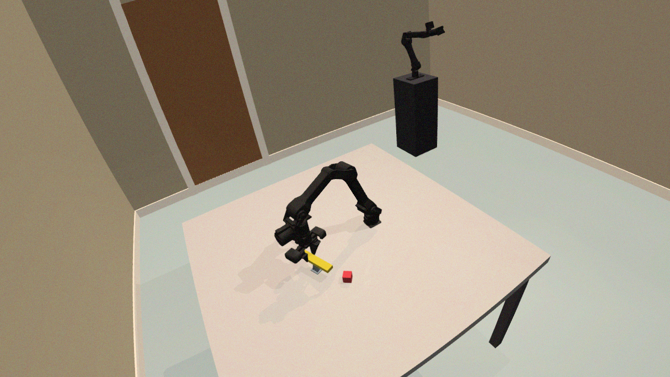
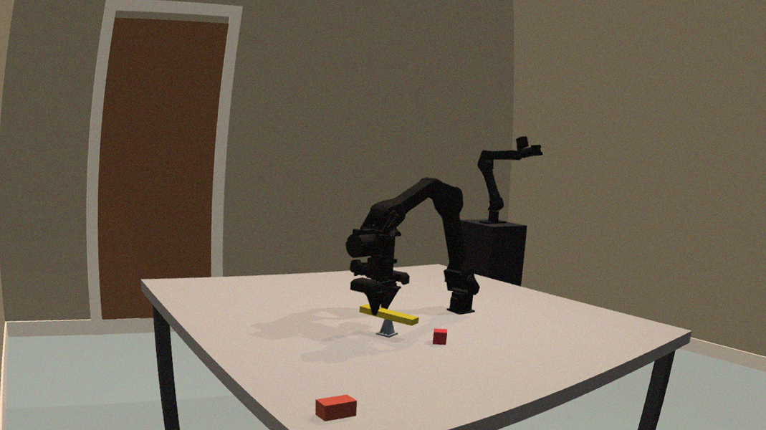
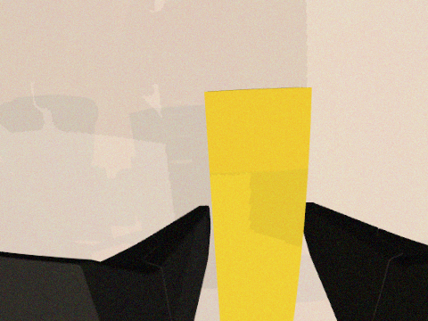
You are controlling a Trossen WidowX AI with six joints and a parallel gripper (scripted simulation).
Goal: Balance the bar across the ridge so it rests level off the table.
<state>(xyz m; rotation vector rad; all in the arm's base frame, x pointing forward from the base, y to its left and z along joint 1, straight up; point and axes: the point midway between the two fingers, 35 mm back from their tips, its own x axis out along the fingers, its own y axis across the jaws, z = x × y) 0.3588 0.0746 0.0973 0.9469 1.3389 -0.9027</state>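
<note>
The yellow bar [image 1: 321,262] [image 2: 402,319] [image 3: 256,134] lies across the top of the small grey ridge [image 1: 316,270] [image 2: 387,329], near its own middle, with both ends off the table. It slopes down to the right in the exterior view, but that view is itself tilted, so I cannot tell if it is exactly level. My gripper [image 1: 309,257] [image 2: 381,310] [image 3: 256,214] points down with one finger on each side of the bar. The fingers are slightly open, with a thin gap beside the bar in the wrist view. The contact between bar and ridge is too small to make out.
A small red cube [image 1: 347,276] [image 2: 439,336] stands on the table [image 1: 421,281] [image 2: 518,360], to the right of the bar. An orange-red block [image 2: 336,407] lies near the table's front left edge in the exterior view. A second arm stands on a dark pedestal [image 1: 416,117] behind the table.
</note>
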